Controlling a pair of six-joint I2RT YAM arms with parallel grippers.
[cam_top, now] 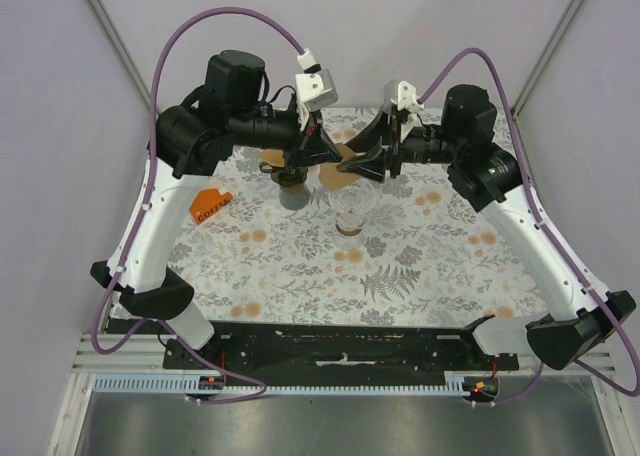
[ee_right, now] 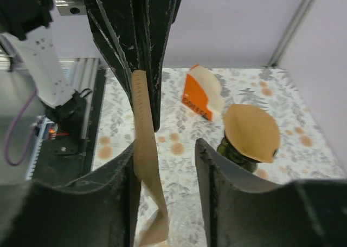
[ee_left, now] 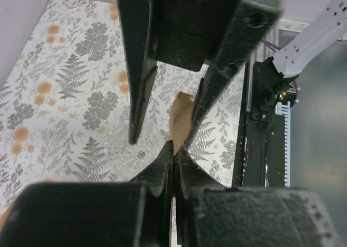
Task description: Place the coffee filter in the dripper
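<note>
The left end effector [cam_top: 326, 151] is closed on the filter [cam_top: 339, 172], pinching the brown paper at its upper edge, above the flowered table [cam_top: 420, 266] at the upper middle of the top view. The right wrist view shows the filter edge-on: it hangs as a thin strip from the closed tips at the top of the frame and curls slightly at the bottom. The right end effector [ee_right: 164, 147] is open, with its fingers on either side of the hanging paper. The filter lies close against the finger [ee_right: 123, 195] at the lower left of that frame and is well clear of the other. In the top view the two end effectors meet tip to tip with the filter between them. The glass dripper [cam_top: 355, 210] stands on the table just below them, nearer the frame's centre, with no paper in it. To the left of the dripper, a dark holder [cam_top: 291, 189] carries another brown filter on top. An orange box [cam_top: 212, 204] lies further left, near the left arm.
</note>
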